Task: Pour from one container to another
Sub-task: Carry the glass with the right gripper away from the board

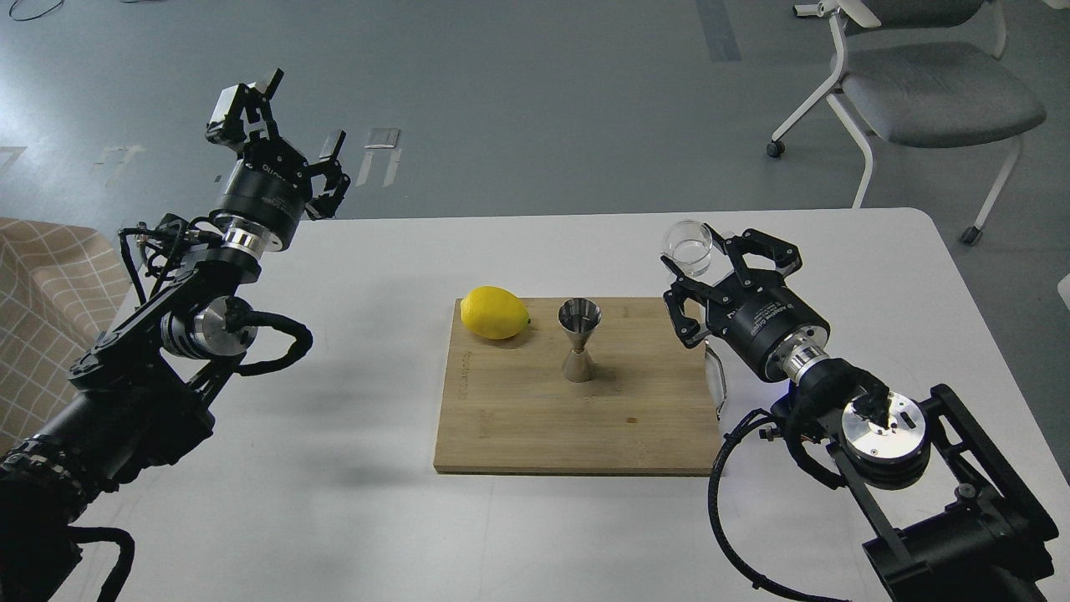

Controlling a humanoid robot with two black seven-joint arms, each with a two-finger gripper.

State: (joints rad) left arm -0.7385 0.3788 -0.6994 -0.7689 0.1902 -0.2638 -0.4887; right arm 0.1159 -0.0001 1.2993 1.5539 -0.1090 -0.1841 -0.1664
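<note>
The clear glass cup [688,248] hangs upright above the table, just beyond the board's far right corner, with my right gripper [709,266] shut on it. The steel jigger [579,339] stands upright on the bamboo board [577,426], well to the left of the cup and lower. I cannot tell whether either vessel holds liquid. My left gripper [280,113] is raised over the table's far left edge, open and empty, far from both.
A yellow lemon [495,313] lies on the board's far left corner, next to the jigger. A pale object [715,378] sits by the board's right edge under my right arm. A grey chair [919,92] stands beyond the white table [334,502].
</note>
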